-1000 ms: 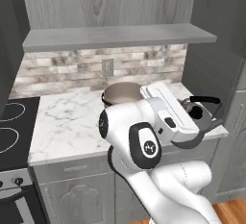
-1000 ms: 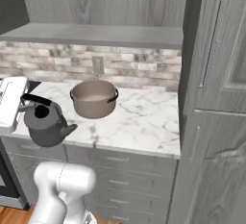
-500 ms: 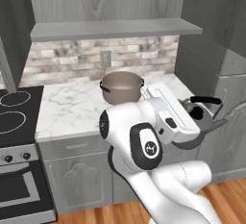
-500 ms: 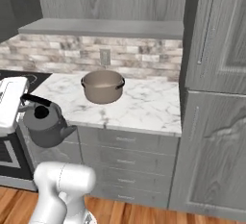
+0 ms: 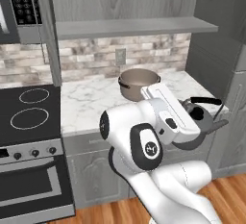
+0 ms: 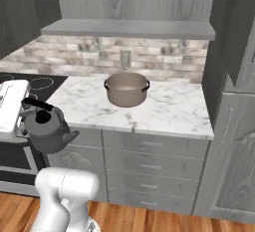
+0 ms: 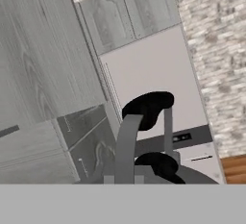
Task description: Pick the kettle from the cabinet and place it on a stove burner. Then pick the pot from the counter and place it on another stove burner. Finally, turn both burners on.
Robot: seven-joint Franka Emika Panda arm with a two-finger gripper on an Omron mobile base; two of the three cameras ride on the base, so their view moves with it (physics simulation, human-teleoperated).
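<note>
Dark grey kettle (image 6: 47,131) hangs clenched in the gripper (image 6: 24,107), off the counter (image 6: 164,107) edge. Left base view adds the burners (image 5: 30,106), left of the pot (image 5: 138,80)

Stone-tile backsplash (image 5: 91,57) with wall outlet (image 5: 120,56), orange wood floor (image 6: 149,218), microwave (image 5: 19,6) upper left

Even, flat rendered light; soft shadows; slightly grainy.
</note>
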